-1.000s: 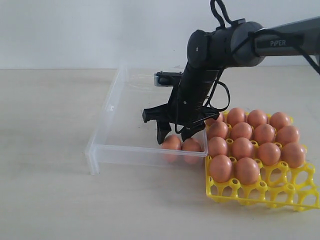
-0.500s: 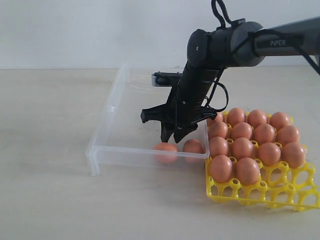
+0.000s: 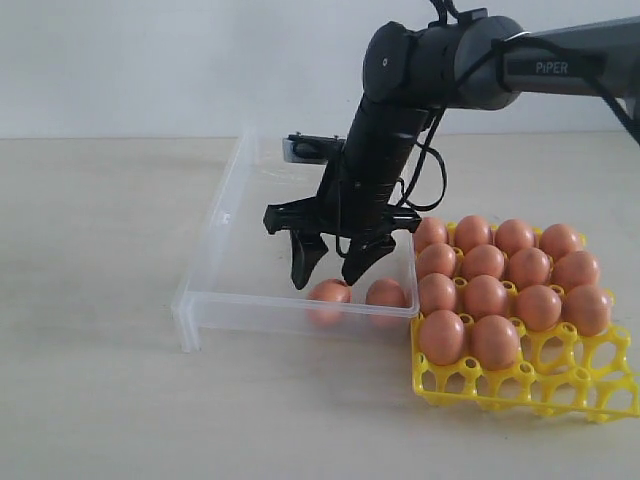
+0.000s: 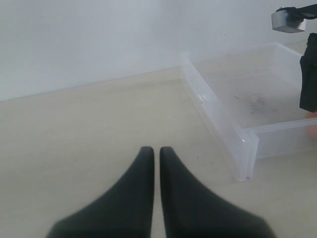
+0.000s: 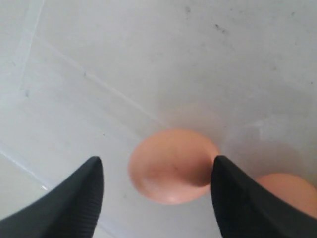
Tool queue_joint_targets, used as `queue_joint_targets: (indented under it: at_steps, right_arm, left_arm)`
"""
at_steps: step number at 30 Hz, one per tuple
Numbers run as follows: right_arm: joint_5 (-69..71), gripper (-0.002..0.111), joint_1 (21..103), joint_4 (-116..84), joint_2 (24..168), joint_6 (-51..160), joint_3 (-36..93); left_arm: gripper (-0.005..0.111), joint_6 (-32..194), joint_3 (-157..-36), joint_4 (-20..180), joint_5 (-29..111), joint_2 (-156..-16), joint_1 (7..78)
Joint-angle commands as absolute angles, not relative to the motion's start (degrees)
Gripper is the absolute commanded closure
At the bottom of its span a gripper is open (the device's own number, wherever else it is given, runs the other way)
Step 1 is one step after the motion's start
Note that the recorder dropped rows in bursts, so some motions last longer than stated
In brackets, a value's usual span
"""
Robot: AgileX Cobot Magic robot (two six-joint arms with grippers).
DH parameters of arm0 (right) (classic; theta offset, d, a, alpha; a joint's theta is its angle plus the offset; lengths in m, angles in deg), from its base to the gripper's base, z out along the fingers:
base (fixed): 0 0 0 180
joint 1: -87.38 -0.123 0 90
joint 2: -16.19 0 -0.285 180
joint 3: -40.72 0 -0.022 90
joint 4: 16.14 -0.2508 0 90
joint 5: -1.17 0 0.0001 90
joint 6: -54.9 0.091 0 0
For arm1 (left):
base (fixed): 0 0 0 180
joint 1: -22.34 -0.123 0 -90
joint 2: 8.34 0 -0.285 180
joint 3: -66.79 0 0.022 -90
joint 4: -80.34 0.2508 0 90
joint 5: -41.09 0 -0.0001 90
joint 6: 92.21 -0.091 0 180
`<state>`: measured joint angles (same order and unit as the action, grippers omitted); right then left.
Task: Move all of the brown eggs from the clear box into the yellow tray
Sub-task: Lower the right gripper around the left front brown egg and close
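Two brown eggs (image 3: pixel 328 293) (image 3: pixel 385 293) lie in the clear box (image 3: pixel 215 270) near its front right corner. My right gripper (image 3: pixel 327 280) hangs open just above the left one, a finger on each side, not touching. The right wrist view has that egg (image 5: pixel 171 166) between the open right gripper's (image 5: pixel 157 166) tips, and the other egg (image 5: pixel 287 193) beside one finger. The yellow tray (image 3: pixel 560 385) stands right of the box with several eggs in its cells. My left gripper (image 4: pixel 156 151) is shut, empty, over bare table left of the clear box (image 4: pixel 237 139).
The box's low front wall (image 3: pixel 300 310) stands between the eggs and the table's near side. The tray's front row has bare cells (image 3: pixel 590 380). A pale wall runs behind the table. The right arm (image 4: pixel 308 84) shows at the edge of the left wrist view.
The right gripper narrowed, then opened wide again, rising and shifting left. The left egg in the box rolled a little left, apart from the other. The left arm has not moved.
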<state>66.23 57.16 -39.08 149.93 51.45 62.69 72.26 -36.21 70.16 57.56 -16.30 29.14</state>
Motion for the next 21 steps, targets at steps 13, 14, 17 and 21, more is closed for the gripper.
queue_joint_targets:
  at_steps: [13, 14, 17, 21]
  right_arm:
    - [68.4, 0.052, 57.1, -38.0, 149.9, 69.5, 63.1]
    - [68.2, 0.052, 57.1, -38.0, 149.9, 69.7, 63.1]
    - [68.3, 0.052, 57.1, -38.5, 150.7, 70.0, 63.1]
    - [69.4, 0.052, 56.7, -38.8, 152.6, 71.4, 63.0]
  left_arm:
    - [0.103, 72.2, -36.0, 70.3, 57.4, -16.1, 29.5]
    - [0.103, 72.2, -36.0, 70.3, 57.4, -16.1, 29.5]
    - [0.103, 72.2, -36.0, 70.3, 57.4, -16.1, 29.5]
    - [0.103, 72.2, -36.0, 70.3, 57.4, -16.1, 29.5]
